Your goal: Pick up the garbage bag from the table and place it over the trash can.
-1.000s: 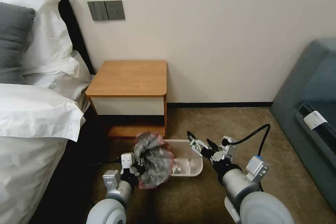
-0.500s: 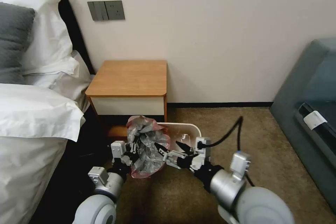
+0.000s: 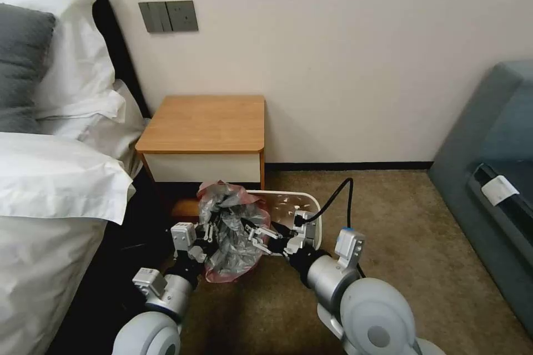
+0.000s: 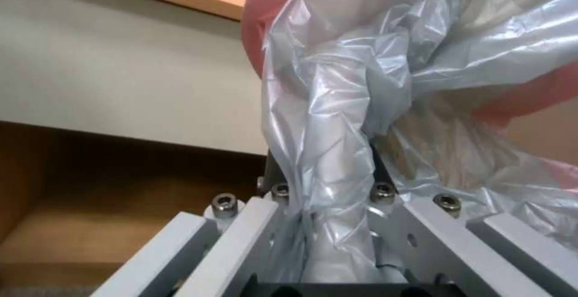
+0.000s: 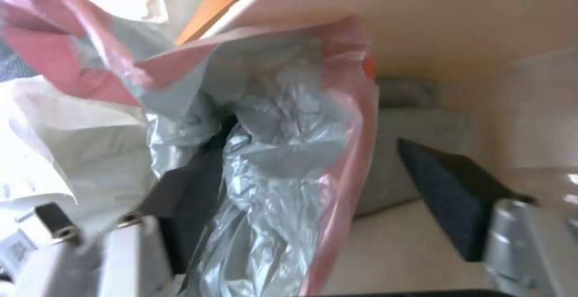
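Head high; wrists near garbage bag (image 3: 232, 231)

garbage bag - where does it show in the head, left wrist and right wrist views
Head view: the garbage bag hangs low in the middle, before the table, over the left end of the trash can.
Left wrist view: it rises from the left end effector, which is shut on it.
Right wrist view: it drapes over one finger of the open right end effector.
Shared landmark: the bag's pinkish-red rim.
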{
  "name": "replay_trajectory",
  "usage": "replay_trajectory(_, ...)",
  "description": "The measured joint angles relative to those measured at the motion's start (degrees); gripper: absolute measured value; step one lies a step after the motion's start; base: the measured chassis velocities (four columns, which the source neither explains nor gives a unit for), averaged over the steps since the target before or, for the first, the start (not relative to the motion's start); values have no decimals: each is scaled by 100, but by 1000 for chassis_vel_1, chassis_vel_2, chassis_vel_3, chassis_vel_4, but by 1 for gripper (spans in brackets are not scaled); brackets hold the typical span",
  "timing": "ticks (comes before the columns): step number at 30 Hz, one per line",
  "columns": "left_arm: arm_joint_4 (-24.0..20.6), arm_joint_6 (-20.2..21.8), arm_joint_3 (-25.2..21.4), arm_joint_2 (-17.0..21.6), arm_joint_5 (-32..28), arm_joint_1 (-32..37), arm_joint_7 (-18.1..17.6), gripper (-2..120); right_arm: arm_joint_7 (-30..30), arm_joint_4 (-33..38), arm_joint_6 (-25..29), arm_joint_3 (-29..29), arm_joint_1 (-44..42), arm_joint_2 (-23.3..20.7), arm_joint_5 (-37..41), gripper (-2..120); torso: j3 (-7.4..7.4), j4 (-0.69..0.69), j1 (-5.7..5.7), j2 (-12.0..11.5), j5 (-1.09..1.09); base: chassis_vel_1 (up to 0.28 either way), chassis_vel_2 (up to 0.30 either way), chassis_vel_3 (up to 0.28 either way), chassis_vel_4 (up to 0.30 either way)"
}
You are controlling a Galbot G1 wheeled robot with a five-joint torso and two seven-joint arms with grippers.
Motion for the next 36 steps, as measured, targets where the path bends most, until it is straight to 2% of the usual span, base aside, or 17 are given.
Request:
replay_trajectory(1,0,0,0,0,0,0,0,6,0,0,0,0,0,0,0,74,0,0,0,0,0,0,0,0,0)
replay_trajectory(5,-37,-19,-4,-20,-7,32,25,6,-14,-114,68,-34,22,91,-22,57,0,0,0,0,0,0,0,0,0)
replay_trajectory(6,-37,-19,-4,-20,-7,32,25,6,-14,-114,68,-34,22,91,-22,57,0,0,0,0,0,0,0,0,0)
replay_trajectory(10,-87,-25,-6,-43,-8,71,44,6,-21,-151,124,-34,-7,139,-36,38,0,0,0,0,0,0,0,0,0)
replay_trajectory(11,-87,-25,-6,-43,-8,71,44,6,-21,-151,124,-34,-7,139,-36,38,0,0,0,0,0,0,0,0,0)
replay_trajectory(14,-97,-25,-16,-58,-5,94,51,6,-39,-144,166,-34,-22,173,-48,24,0,0,0,0,0,0,0,0,0)
replay_trajectory(15,-97,-25,-16,-58,-5,94,51,6,-39,-144,166,-34,-22,173,-48,24,0,0,0,0,0,0,0,0,0)
replay_trajectory(18,-119,-25,-26,-81,10,122,57,6,-66,-82,182,-42,-40,188,-120,10,0,0,0,0,0,0,0,0,0)
replay_trajectory(21,-140,-23,-27,-97,11,136,60,6,-88,-36,190,-44,-61,185,-133,2,0,0,0,0,0,0,0,0,0)
replay_trajectory(28,-155,28,-59,-131,30,146,-45,6,-119,161,262,1,-202,145,-160,0,-1,0,0,0,0,0,0,0,0)
replay_trajectory(32,-187,230,-93,-146,-120,116,-296,6,-116,398,272,159,-361,72,-210,0,-1,0,0,0,0,0,0,0,0)
replay_trajectory(36,-164,309,-113,-164,-141,80,-402,6,-115,565,272,305,-446,28,-212,0,0,0,0,0,1,0,0,0,0)
